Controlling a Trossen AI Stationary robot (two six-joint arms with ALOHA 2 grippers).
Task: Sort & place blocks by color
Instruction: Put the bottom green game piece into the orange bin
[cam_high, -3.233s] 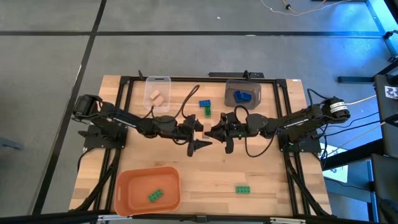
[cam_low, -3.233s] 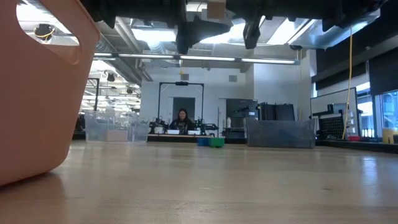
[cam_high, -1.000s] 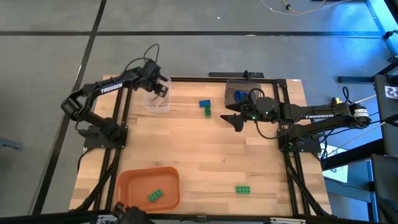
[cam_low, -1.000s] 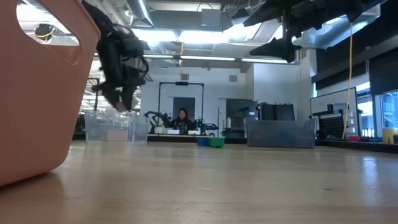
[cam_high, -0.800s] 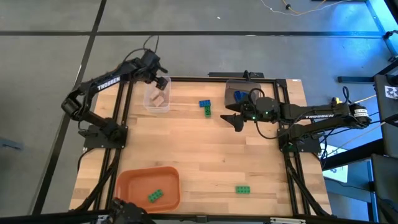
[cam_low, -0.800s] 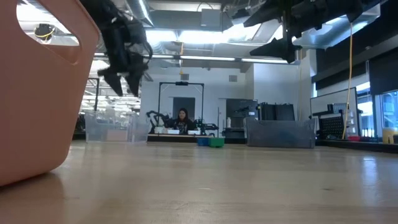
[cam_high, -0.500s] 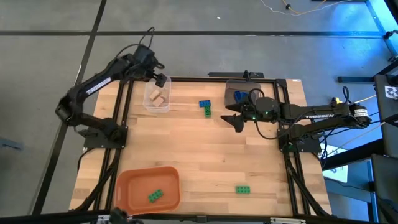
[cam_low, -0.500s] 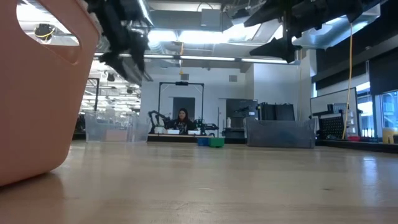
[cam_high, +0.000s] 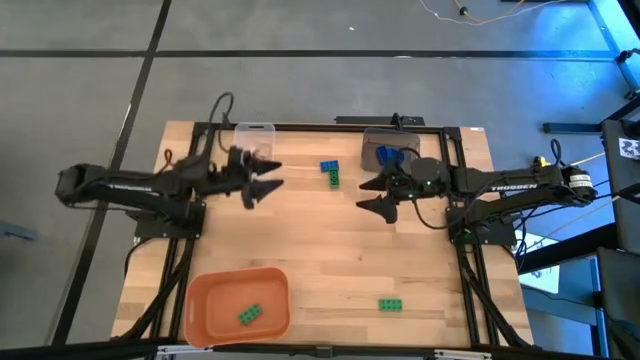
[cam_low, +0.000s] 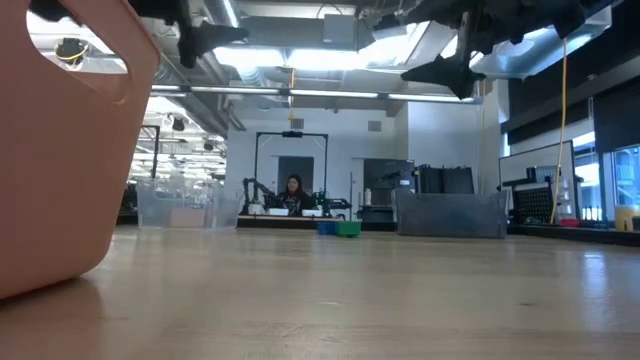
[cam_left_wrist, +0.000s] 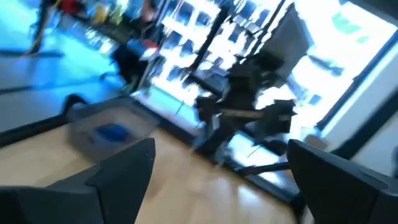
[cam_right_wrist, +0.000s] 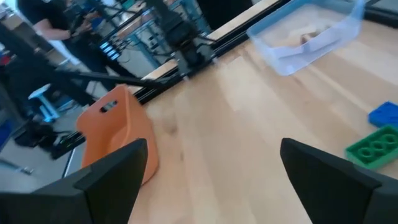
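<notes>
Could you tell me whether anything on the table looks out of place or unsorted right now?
Three blocks lie loose on the table: a blue block touching a green block near the grey bin, and another green block alone near the front edge. Nothing looks spilled or damaged.

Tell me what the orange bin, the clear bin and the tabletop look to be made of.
Orange bin: likely moulded plastic, matte, opaque, with a cut handle slot.
Clear bin: probably thin plastic, glossy; tan pieces show through its wall.
Tabletop: apparently light wood, smooth, with plank seams and grain.
</notes>
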